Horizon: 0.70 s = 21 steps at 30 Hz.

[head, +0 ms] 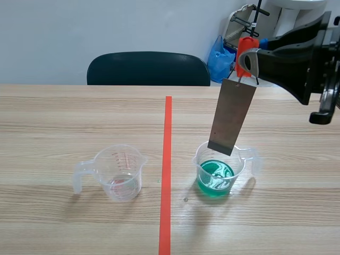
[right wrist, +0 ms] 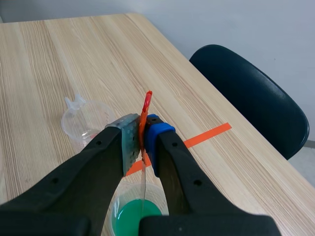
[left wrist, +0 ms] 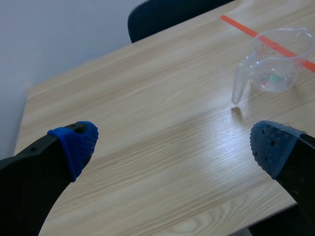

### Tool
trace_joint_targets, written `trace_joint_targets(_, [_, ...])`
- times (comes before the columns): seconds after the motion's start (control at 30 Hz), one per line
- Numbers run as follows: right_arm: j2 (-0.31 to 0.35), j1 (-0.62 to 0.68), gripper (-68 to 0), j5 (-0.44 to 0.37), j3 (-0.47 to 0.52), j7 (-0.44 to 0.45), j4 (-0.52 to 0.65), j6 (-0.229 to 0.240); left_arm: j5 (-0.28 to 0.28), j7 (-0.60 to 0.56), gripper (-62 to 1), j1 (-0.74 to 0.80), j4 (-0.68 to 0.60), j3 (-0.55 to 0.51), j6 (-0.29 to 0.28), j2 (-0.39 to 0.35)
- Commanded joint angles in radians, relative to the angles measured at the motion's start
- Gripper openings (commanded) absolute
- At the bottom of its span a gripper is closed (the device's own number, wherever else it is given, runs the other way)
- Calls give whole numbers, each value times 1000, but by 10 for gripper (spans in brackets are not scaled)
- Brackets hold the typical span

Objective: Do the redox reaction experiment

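Wooden table (head: 79, 117): right gripper (right wrist: 143, 142) pinches an orange clip (head: 245, 50) dangling a metal strip (head: 232, 119) over a cup (head: 215, 183) of green liquid; fingers of the left gripper (left wrist: 172, 145) spread wide.

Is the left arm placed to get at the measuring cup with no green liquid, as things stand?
Probably yes: the left gripper is open, only bare table lies between it and the clear measuring cup, whose handle points toward it.

Metal strip (head: 231, 118) hanging over mouth of green-liquid beaker (head: 213, 183), clear beaker (head: 119, 172) open above, table (head: 64, 122) gap between them
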State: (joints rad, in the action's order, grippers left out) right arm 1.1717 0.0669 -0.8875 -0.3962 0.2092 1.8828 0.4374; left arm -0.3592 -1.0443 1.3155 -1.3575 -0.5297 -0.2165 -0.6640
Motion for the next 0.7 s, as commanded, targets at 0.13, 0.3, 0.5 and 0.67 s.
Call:
trace_joint_targets(0.13, [5,-11,-669,-14,16,22,5,-3,-17,-22,14,1,-43,-15,5,44])
trace_joint_targets(0.3, [5,-11,-669,-14,16,22,5,0,-14,-21,14,1,-59,-15,6,54])
trace_joint_targets(0.5, [5,-11,-669,-14,16,22,5,0,-15,-21,14,1,-58,-15,6,54])
trace_joint_targets(0.67, [5,-11,-669,-14,16,22,5,0,-42,-5,14,1,-56,-15,6,54])
